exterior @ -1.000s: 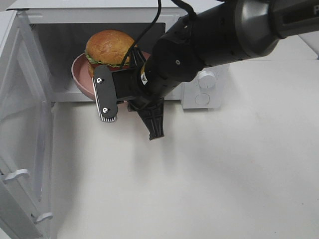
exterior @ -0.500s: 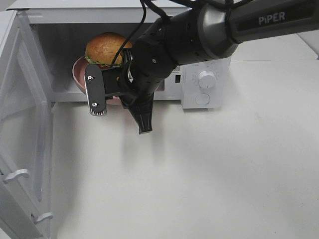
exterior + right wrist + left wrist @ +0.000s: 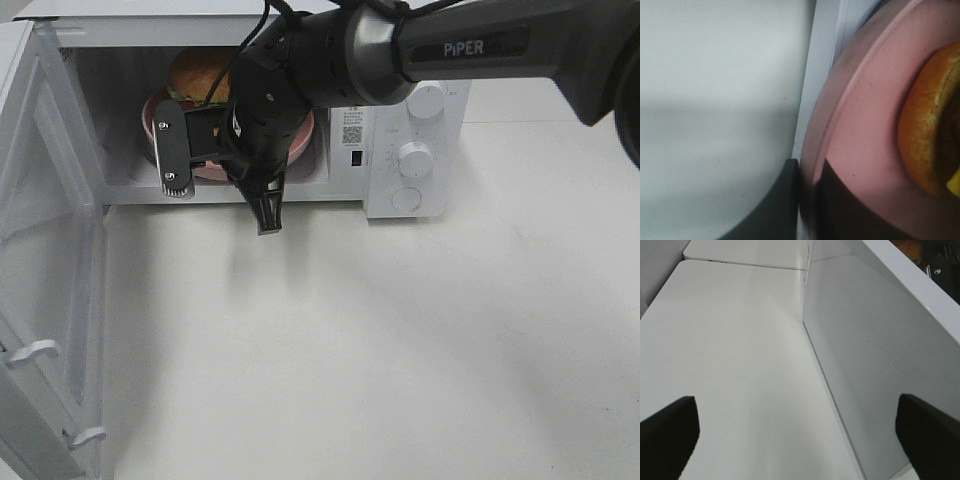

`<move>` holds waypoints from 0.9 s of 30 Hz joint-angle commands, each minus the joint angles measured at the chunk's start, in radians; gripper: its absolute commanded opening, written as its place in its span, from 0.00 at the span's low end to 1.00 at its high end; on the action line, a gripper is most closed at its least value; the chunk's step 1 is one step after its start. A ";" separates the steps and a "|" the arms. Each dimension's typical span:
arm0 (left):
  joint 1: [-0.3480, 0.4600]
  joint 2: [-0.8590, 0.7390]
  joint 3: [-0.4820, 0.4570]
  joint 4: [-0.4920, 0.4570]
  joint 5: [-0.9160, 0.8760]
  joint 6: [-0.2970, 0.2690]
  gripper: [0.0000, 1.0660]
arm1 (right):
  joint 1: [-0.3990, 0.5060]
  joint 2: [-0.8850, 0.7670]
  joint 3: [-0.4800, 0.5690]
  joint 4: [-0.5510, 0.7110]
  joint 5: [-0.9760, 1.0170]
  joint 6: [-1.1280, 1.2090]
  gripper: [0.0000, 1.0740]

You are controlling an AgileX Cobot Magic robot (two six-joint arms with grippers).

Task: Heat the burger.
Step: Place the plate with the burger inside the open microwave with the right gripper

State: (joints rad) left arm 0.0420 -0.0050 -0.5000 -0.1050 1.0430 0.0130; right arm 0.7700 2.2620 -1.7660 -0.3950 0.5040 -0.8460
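Loading step, seemingly; burger (image 3: 198, 74) sits on pink plate (image 3: 865, 125) inside open microwave (image 3: 410, 150); right tool (image 3: 807, 200) pinches plate's rim; left tool (image 3: 797, 432) gapes empty beside door (image 3: 880, 365); next likely calls for release, clean withdrawal, door shut.

Microwave (image 3: 410, 120) sits at the back of the surface (image 3: 400, 350). Its door (image 3: 45, 280) hangs open on the left and stands out toward the front. Plate (image 3: 150, 125) is inside the cavity with the burger (image 3: 195, 75) on it. Knobs (image 3: 413, 158) are right of the cavity, one above another. Right arm (image 3: 400, 50) stretches from the right across the cavity front, partly hiding plate and burger. Right pincer (image 3: 807, 172) is at the plate's rim, with the rim between its fingers.
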 commanded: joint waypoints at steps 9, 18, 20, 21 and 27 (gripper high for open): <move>0.004 -0.019 0.002 0.000 -0.009 0.001 0.94 | -0.028 0.045 -0.124 -0.020 -0.019 -0.002 0.00; 0.004 -0.019 0.002 0.000 -0.009 0.001 0.94 | -0.039 0.068 -0.160 -0.013 -0.015 -0.076 0.01; 0.004 -0.019 0.002 0.000 -0.009 0.001 0.94 | -0.039 0.068 -0.160 -0.013 -0.017 -0.084 0.01; 0.004 -0.019 0.002 0.000 -0.009 0.001 0.94 | -0.039 0.068 -0.160 -0.013 -0.017 -0.084 0.01; 0.004 -0.019 0.002 0.000 -0.009 0.001 0.94 | -0.039 0.068 -0.160 0.011 -0.024 -0.085 0.10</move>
State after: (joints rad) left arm 0.0420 -0.0050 -0.5000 -0.1050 1.0430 0.0130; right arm 0.7330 2.3400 -1.9080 -0.3750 0.5340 -0.9220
